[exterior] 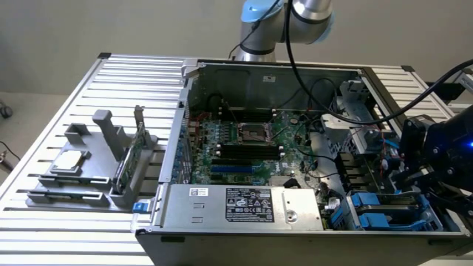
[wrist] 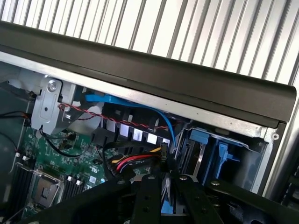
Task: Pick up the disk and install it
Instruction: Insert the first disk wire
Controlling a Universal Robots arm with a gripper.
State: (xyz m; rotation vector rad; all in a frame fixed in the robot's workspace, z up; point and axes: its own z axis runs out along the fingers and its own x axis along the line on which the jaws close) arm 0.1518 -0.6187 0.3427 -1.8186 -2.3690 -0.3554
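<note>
Closest to me, my black two-fingered end effector (wrist: 167,183) has its fingers closed on a black power plug. I take the flat silver-grey disk (wrist: 165,206) framed in its bright blue plastic carrier to be in the drive bay, though too little of it shows for me to be sure. It is not in my grip.

Just beyond the fingertips lies a bundle of red, yellow and black power wires (wrist: 133,161). Near them, beside my fingers, stands the grey metal drive bay with blue plastic rails (wrist: 202,140). The bay sits in the corner of the open dark computer case (exterior: 296,241) at the exterior view's right. Deeper inside the case lies the green motherboard (wrist: 56,158). Past the case's black rim stretches the ribbed aluminium counter (wrist: 187,28).
</note>
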